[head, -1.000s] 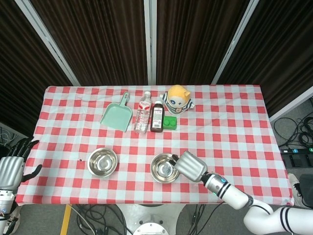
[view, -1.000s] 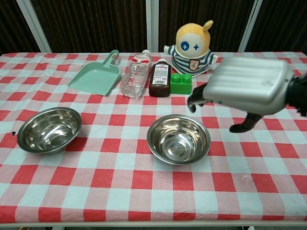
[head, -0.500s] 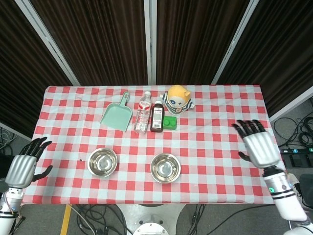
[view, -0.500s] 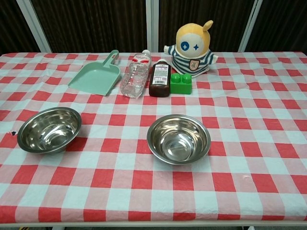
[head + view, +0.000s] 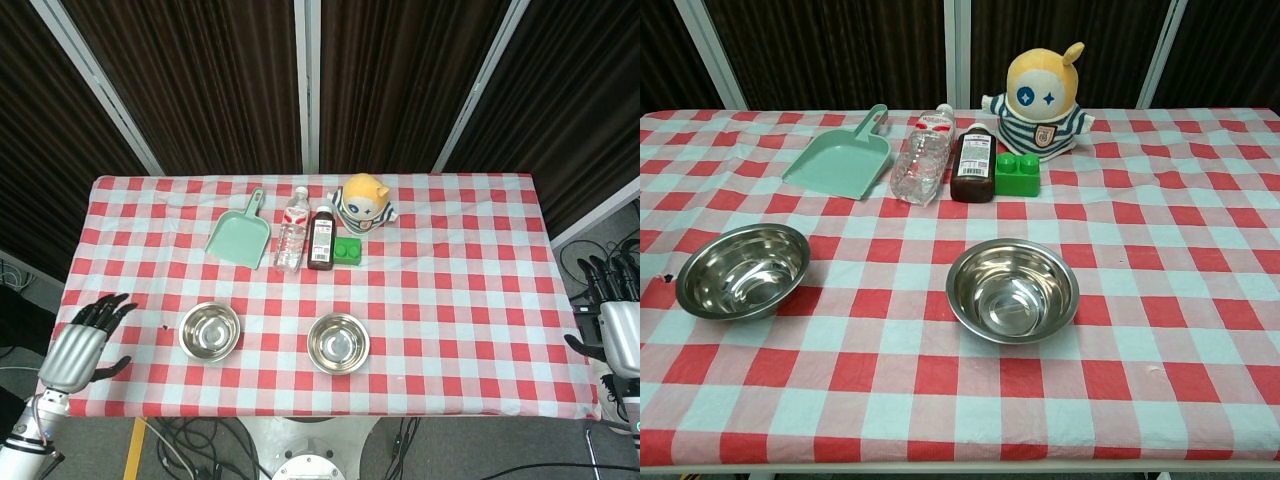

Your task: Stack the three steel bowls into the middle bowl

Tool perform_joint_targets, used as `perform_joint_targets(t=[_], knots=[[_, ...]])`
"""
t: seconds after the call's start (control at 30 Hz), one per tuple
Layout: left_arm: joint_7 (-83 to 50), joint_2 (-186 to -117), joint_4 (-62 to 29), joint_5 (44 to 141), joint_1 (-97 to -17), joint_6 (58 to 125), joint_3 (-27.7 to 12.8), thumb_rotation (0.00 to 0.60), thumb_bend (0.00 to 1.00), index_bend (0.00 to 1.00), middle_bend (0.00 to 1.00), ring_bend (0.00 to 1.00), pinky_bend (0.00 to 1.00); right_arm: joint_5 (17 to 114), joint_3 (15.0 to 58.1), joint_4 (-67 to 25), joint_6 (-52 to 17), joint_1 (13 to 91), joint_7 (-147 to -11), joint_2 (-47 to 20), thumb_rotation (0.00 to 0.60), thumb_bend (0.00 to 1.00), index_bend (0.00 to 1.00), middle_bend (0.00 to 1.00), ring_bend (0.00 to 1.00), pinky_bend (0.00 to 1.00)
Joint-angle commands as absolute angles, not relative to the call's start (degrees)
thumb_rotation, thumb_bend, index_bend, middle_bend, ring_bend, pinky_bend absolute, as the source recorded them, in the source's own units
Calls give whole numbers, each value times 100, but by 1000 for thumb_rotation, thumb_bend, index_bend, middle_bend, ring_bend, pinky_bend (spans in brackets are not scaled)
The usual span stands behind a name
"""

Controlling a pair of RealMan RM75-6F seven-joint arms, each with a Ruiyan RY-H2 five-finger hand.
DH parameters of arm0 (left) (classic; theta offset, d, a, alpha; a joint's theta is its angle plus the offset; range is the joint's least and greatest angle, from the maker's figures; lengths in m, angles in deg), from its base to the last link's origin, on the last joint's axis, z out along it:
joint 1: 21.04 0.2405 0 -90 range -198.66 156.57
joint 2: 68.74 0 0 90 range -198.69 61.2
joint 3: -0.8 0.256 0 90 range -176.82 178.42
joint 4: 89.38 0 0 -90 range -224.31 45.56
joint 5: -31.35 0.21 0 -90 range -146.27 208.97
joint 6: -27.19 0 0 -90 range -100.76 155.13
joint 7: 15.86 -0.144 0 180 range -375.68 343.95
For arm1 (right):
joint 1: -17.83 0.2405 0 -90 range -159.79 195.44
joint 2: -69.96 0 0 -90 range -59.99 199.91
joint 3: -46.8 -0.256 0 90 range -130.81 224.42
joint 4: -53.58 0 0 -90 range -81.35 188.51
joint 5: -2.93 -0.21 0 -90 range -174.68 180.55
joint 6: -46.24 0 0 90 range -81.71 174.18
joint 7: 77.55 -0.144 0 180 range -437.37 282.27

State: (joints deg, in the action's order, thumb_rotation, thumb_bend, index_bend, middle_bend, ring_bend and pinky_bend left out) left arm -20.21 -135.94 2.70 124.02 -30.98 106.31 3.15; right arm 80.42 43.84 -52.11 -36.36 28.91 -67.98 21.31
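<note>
Two steel bowl shapes show on the checked cloth. The left bowl stands alone near the front left. The middle bowl sits at front centre; whether another bowl is nested inside it I cannot tell. My left hand hovers over the table's front left corner, fingers spread, holding nothing, a short way left of the left bowl. My right hand is off the table's right edge, fingers apart and empty. Neither hand appears in the chest view.
Behind the bowls stand a mint dustpan, a clear water bottle, a brown bottle, a green block and a yellow plush toy. Cables lie on the floor below.
My right hand pulled away from the middle bowl and moved out past the table's right edge. My left hand moved rightward to the table's front left corner.
</note>
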Motion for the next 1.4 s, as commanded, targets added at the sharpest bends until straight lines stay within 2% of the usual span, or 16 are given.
perform_joint_targets(t=[0.03, 0.23, 0.3, 0.37, 0.47, 0.63, 0.8, 1.3, 1.4], knots=[[-2362, -13686, 432, 12547, -3096, 10456, 523, 600, 226, 201, 203, 129, 247, 8000, 4341, -5267, -3562, 2906, -6783, 2160, 600, 0, 38, 50, 0, 0], [-2929, -13831, 757, 12727, -3064, 10235, 801, 600, 222, 202, 203, 146, 294, 7886, 4248, -5312, -3366, 2981, -6699, 2173, 600, 0, 26, 42, 0, 0], [-3021, -13945, 690, 12867, -3099, 10220, 819, 600, 222, 205, 206, 201, 384, 7873, 4231, -5294, -3338, 2982, -6701, 2156, 600, 0, 26, 42, 0, 0], [-3080, -14089, 565, 12955, -3141, 10224, 784, 600, 224, 234, 230, 336, 539, 7856, 4220, -5269, -3315, 2978, -6709, 2135, 600, 0, 26, 41, 0, 0], [-3111, -14326, 374, 13048, -3258, 10125, 732, 600, 229, 273, 291, 507, 675, 7846, 4214, -5243, -3276, 2968, -6700, 2114, 600, 0, 25, 39, 0, 0], [-3375, -14600, 180, 13000, -3420, 9805, 697, 600, 241, 301, 324, 573, 730, 7831, 4209, -5181, -3234, 2943, -6706, 2090, 600, 0, 25, 39, 0, 0], [-3756, -14882, -69, 12944, -3599, 9527, 615, 600, 249, 329, 338, 598, 755, 7789, 4186, -5123, -3166, 2941, -6725, 2063, 600, 0, 25, 40, 0, 0], [-3935, -15347, -853, 12699, -3891, 9217, 492, 600, 262, 349, 368, 613, 799, 7757, 4150, -5042, -2940, 2973, -6793, 2055, 600, 6, 25, 42, 0, 0], [-3902, -15448, -999, 12747, -3912, 9346, 460, 600, 276, 386, 414, 642, 829, 7747, 4143, -5019, -2908, 2979, -6800, 2054, 600, 12, 25, 42, 0, 0]])
